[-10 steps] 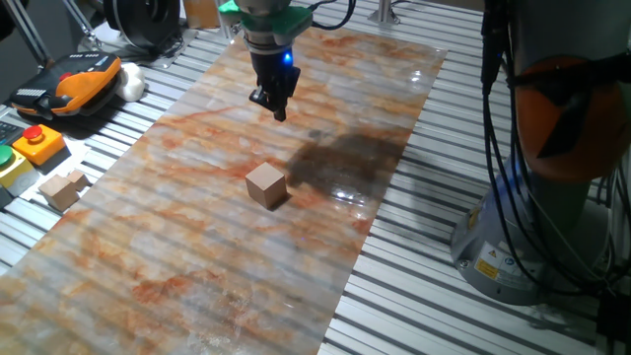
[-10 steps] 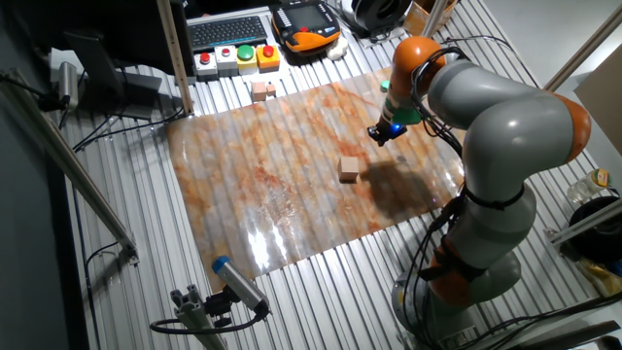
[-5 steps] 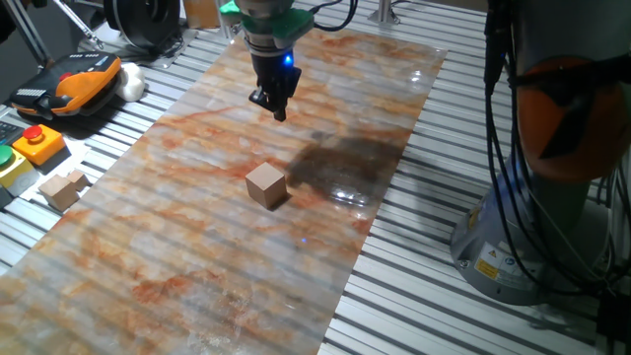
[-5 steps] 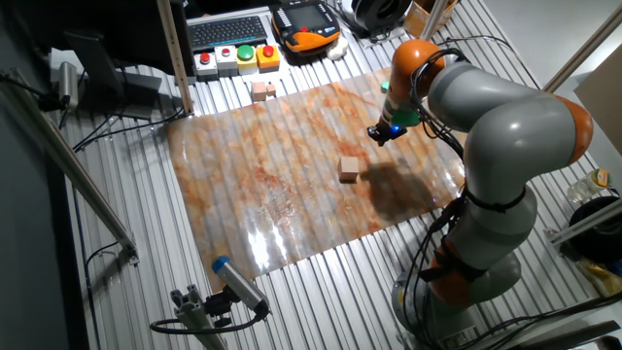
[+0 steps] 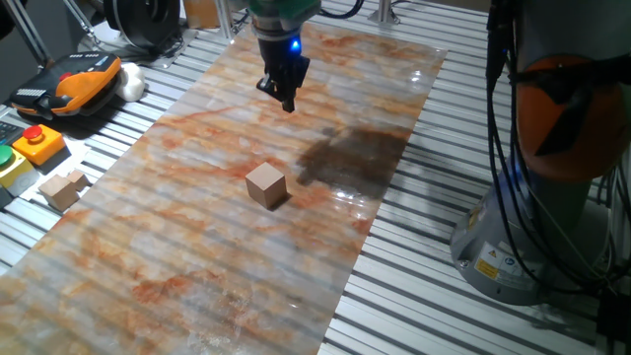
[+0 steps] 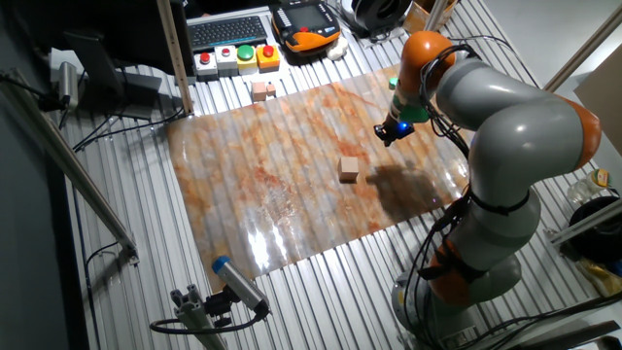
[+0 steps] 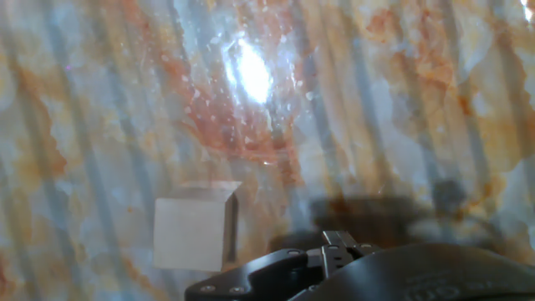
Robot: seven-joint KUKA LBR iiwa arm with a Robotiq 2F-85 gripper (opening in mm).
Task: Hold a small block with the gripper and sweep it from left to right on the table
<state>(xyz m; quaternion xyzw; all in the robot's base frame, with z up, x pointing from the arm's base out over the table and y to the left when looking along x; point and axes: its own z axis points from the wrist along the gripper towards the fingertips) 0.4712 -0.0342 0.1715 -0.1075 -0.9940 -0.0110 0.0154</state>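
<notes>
A robotics lab: ribbed metal slats (image 6: 321, 282), a teach pendant (image 6: 306, 21) at 12 o'clock, coloured push-buttons (image 6: 237, 56), trailing cables (image 5: 505, 187).

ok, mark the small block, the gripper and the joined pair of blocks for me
small block (image 5: 265, 184), one fixed view, top face.
gripper (image 5: 287, 100), one fixed view, between its fingertips.
joined pair of blocks (image 5: 62, 189), one fixed view, on the nearer block.
</notes>
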